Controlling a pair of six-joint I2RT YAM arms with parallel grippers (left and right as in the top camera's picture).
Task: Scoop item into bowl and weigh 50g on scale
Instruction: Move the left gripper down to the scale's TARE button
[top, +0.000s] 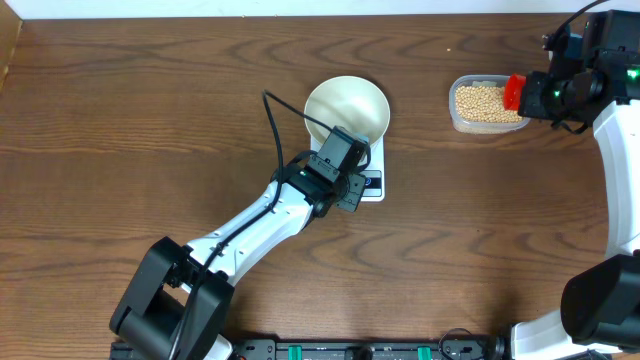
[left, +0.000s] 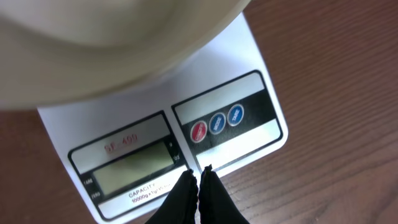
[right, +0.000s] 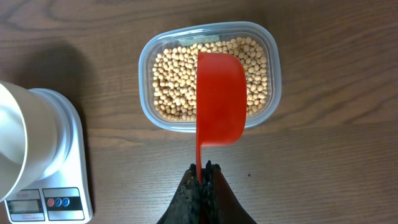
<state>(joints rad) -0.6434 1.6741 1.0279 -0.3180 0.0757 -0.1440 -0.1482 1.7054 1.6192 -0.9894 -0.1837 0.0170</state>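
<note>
At a wooden tabletop (top: 150, 100), two robot arms set up to weigh out a portion of beans (right: 171, 81). The white bowl (top: 345, 105) sits on the scale (left: 261, 130), with no beans in it, so whatever goes in can be weighed where it lands. The beans lie heaped in a clear plastic tub (right: 273, 62), well apart from the scale on the robot's right.

The left pincer (left: 199, 171) is pressed together and grips nothing. Its tips hang over the scale's front edge, between the display (left: 134, 171) and the round buttons (left: 216, 123). Shut fingers make a blunt point, apparently to press a button and wake or zero the scale; the display looks blank.

The right pincer (right: 203, 167) pinches the thin handle of a red scoop (right: 221, 96) and holds it tipped on its side over the tub, its cup above the beans. No beans can be seen in the scoop. It looks poised to dip once the scale is ready.

The weighing seems barely begun. The next moves call for a light touch on the button, then a shallow dip so no beans spill on the way to the bowl.
</note>
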